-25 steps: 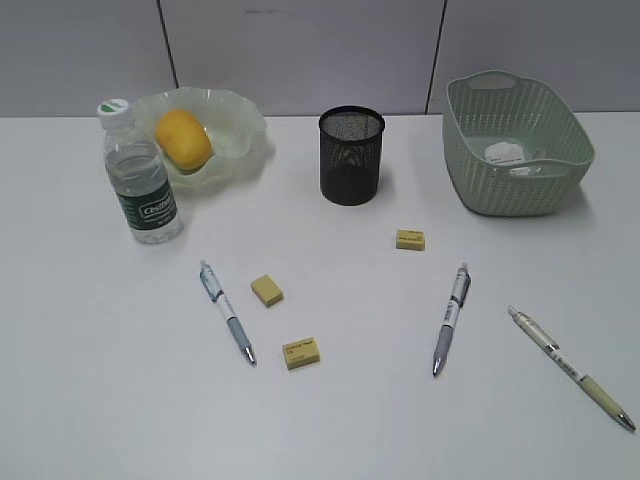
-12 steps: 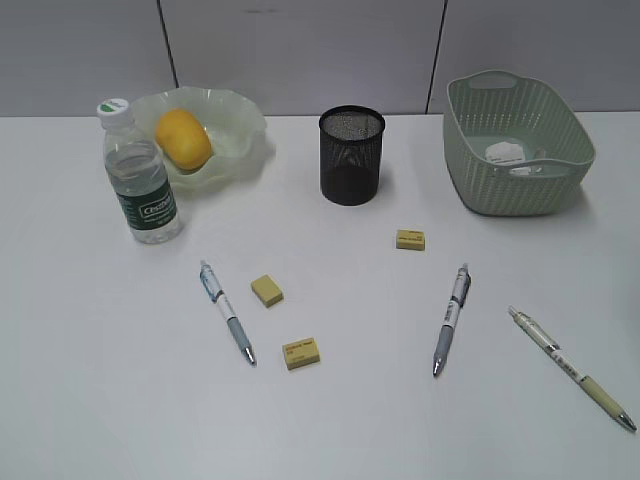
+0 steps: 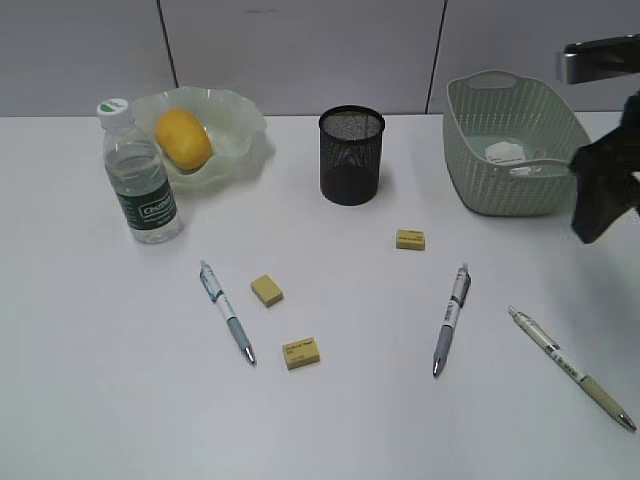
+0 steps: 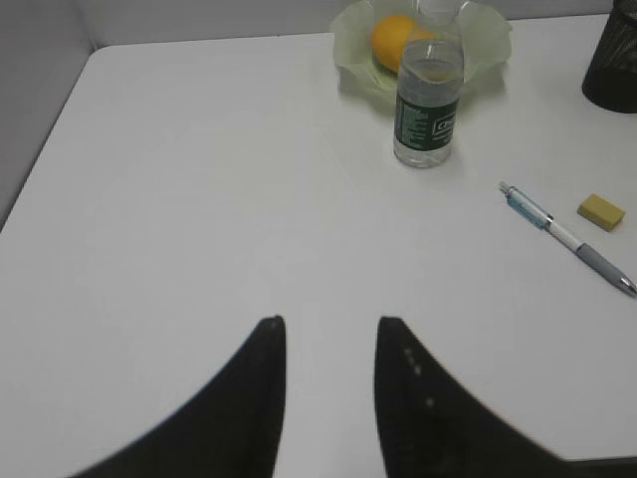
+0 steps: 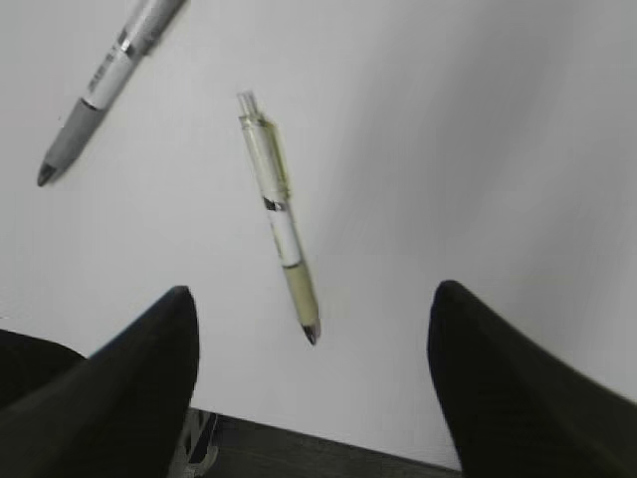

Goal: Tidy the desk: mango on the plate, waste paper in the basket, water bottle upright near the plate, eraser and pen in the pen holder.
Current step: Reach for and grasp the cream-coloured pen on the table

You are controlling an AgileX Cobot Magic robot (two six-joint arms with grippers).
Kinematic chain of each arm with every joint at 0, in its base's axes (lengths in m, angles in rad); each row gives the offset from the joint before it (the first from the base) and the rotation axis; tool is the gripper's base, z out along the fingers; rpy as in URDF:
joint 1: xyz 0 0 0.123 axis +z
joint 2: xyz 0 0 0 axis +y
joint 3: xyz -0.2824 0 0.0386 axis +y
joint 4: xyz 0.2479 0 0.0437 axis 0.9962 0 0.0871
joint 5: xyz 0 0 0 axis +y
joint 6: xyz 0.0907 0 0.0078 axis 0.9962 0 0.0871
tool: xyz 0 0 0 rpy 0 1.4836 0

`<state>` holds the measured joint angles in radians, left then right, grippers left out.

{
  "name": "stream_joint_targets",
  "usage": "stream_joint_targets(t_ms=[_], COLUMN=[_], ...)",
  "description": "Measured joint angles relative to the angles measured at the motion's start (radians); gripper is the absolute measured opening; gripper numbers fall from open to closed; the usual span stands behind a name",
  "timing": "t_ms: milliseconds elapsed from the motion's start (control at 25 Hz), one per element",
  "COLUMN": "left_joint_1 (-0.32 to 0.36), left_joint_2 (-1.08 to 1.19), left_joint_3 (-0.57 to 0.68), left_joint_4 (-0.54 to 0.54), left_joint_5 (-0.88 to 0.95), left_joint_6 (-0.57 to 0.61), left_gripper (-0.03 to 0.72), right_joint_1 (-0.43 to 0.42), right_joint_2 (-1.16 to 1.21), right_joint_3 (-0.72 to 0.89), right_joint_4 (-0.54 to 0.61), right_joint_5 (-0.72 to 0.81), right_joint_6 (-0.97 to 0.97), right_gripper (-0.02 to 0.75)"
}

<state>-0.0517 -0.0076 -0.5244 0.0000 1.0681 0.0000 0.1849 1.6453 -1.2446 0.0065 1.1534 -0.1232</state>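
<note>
The mango (image 3: 183, 138) lies in the plate (image 3: 243, 112), and the water bottle (image 3: 140, 180) stands upright beside it. The waste paper (image 3: 503, 152) rests inside the basket (image 3: 468, 160). Three erasers (image 3: 410, 239) (image 3: 266, 290) (image 3: 302, 352) and three pens (image 3: 227, 312) (image 3: 451, 318) (image 3: 570, 367) lie on the desk around the pen holder (image 3: 351, 155). My right gripper (image 5: 314, 291) hangs open above the cream pen (image 5: 279, 214), holding nothing. My left gripper (image 4: 330, 324) is open over bare desk, well short of the bottle (image 4: 426, 110).
The right arm (image 3: 605, 190) shows dark at the right edge, in front of the basket's end. The desk's front edge (image 5: 328, 438) runs just below the right fingers. A grey pen (image 5: 105, 85) lies to the upper left there.
The right arm has come into the exterior view at the right edge, beside the basket. Nothing on the desk has moved.
</note>
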Motion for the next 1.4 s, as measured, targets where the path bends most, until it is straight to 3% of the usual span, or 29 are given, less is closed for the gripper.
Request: stream_joint_targets(t_ms=[240, 680, 1400], left_joint_1=[0.000, 0.000, 0.000], left_joint_2=[0.000, 0.000, 0.000], left_joint_3=[0.000, 0.000, 0.000], left_joint_4=[0.006, 0.008, 0.006], left_joint_5=[0.000, 0.000, 0.000], left_joint_6=[0.000, 0.000, 0.000], left_gripper=[0.238, 0.238, 0.238], right_joint_1=[0.027, 0.027, 0.027], right_joint_2=[0.059, 0.066, 0.231], right_joint_3=[0.014, 0.284, 0.302], right_joint_4=[0.043, 0.047, 0.013], right_joint_5=[-0.093, -0.375, -0.361], right_joint_6=[0.018, -0.008, -0.014], right_gripper=[0.564, 0.564, 0.564])
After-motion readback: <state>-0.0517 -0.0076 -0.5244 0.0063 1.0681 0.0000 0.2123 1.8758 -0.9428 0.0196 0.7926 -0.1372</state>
